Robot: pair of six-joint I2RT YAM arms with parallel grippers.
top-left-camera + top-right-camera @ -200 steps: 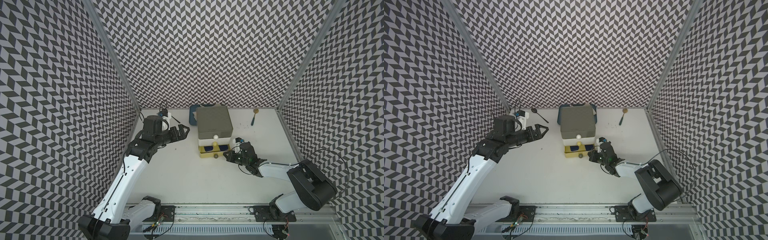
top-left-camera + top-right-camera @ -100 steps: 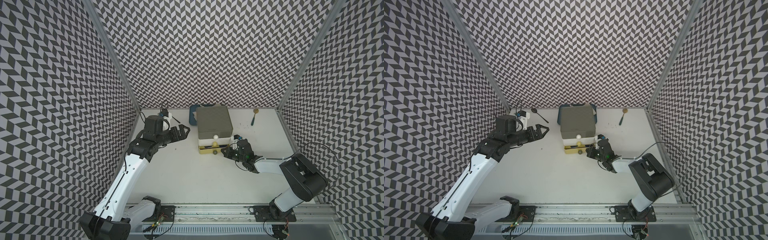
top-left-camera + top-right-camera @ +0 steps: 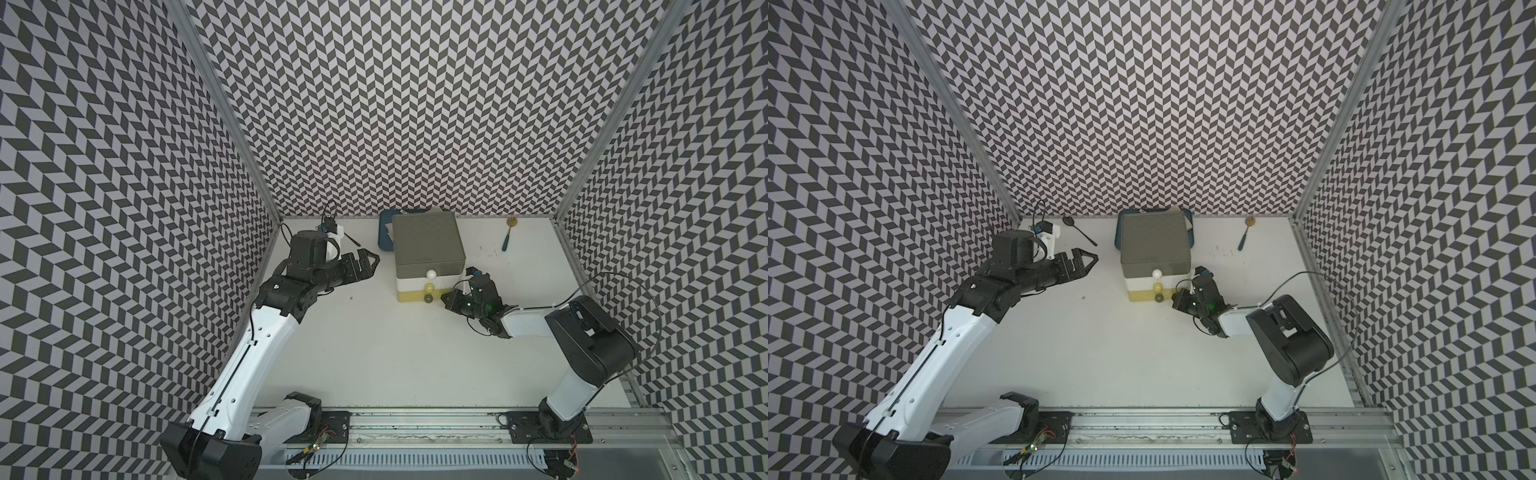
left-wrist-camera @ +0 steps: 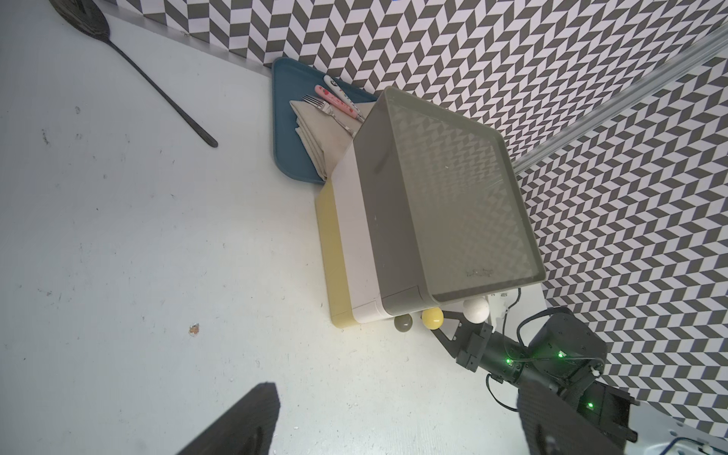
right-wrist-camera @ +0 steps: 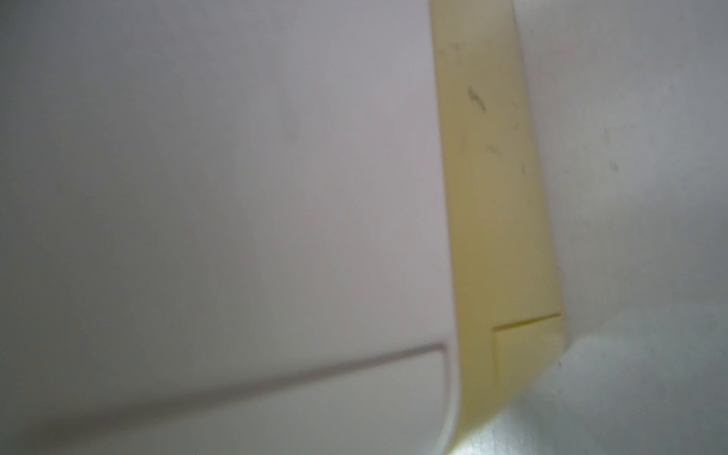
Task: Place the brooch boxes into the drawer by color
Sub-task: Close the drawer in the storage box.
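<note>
Chevron-walled cell, white counter (image 3: 374, 353). Drawer (image 3: 428, 245) chest sits back-centre, and all three tiers look flush shut. No brooch boxes visible anywhere; presumably inside, cannot confirm. Right end effector (image 3: 445, 297) pinched closed, empty, just beside the knobs (image 3: 428, 286). Left end effector (image 3: 370, 268) spread wide, empty, hovering apart from the chest. Judged stage: closing-up. Next move calls for backing the right arm clear without snagging a knob.

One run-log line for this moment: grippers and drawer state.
left gripper: open, empty | right gripper: shut, by knobs | drawer: looks closed
</note>
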